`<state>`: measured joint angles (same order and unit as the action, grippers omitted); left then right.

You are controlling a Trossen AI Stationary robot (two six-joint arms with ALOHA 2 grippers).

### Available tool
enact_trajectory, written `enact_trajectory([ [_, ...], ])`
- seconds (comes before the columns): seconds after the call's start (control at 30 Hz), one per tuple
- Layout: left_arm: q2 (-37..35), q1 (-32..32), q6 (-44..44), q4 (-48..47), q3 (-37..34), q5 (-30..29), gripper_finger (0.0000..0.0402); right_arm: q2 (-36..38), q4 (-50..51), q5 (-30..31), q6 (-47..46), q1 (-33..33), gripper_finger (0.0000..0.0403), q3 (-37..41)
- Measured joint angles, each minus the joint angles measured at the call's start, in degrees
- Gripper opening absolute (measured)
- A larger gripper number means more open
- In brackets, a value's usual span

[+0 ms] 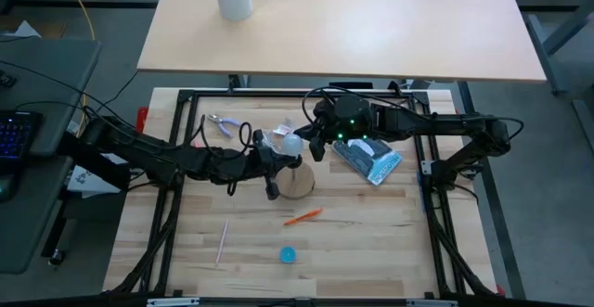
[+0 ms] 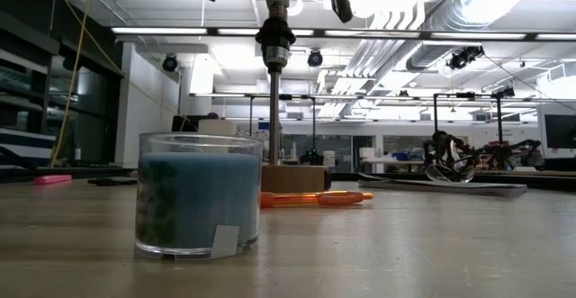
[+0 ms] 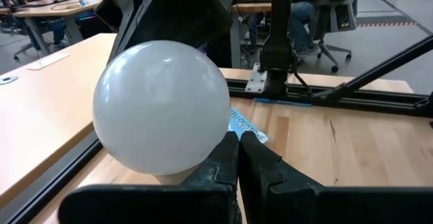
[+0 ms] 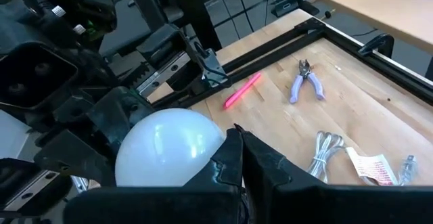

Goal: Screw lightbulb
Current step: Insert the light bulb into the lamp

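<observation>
The lightbulb [image 1: 288, 145] sits mid-table, above the round wooden base [image 1: 297, 183], w/ both grippers crowded at it. Left gripper [image 3: 237, 158] and right gripper [image 4: 238, 155] both have fingers pressed together beside the globe; neither visibly clamps it. Risk: w/ no real pinch the bulb could slip or cross-thread if pushed off-axis. Socket is visible just below the bulb's neck, but can't tell if threads are engaged.
</observation>
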<state>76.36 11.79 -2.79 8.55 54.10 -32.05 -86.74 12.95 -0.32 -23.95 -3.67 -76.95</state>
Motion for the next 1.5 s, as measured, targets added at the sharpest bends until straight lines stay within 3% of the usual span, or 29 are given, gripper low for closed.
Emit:
enact_trajectory([
  [1.5, -1.9, 0.6, -4.7, -4.4, -0.1, 2.5, 0.0000, 0.0, -0.3, 4.7, -2.8, 3.0, 0.0000, -0.1],
])
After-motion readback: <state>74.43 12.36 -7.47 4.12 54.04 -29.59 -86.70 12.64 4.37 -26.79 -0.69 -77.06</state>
